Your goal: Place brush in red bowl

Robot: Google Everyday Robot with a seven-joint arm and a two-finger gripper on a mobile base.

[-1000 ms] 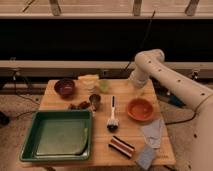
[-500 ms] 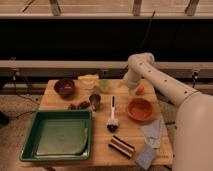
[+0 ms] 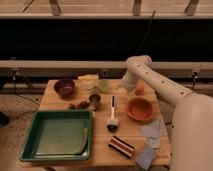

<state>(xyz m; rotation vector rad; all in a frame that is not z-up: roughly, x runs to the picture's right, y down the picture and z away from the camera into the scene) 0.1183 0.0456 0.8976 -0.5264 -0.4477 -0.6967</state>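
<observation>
The brush (image 3: 112, 111) lies on the wooden table (image 3: 100, 152), white handle pointing away and dark bristle head nearest me. The red bowl (image 3: 139, 108) sits just right of it and holds nothing. My gripper (image 3: 124, 89) hangs from the white arm at the back of the table, above and slightly right of the far end of the brush handle, behind the red bowl. It holds nothing that I can see.
A green tray (image 3: 30, 145) fills the front left. A dark maroon bowl (image 3: 64, 87), a yellow-white item (image 3: 88, 80), a green cup (image 3: 104, 86) and a metal cup (image 3: 94, 100) stand at the back. An orange fruit (image 3: 139, 89), a striped block (image 3: 121, 146) and grey cloths (image 3: 152, 133) are nearby.
The arm has moved slightly left and down at the back of the table, bringing the gripper nearer to the far end of the brush handle. The objects have not moved.
</observation>
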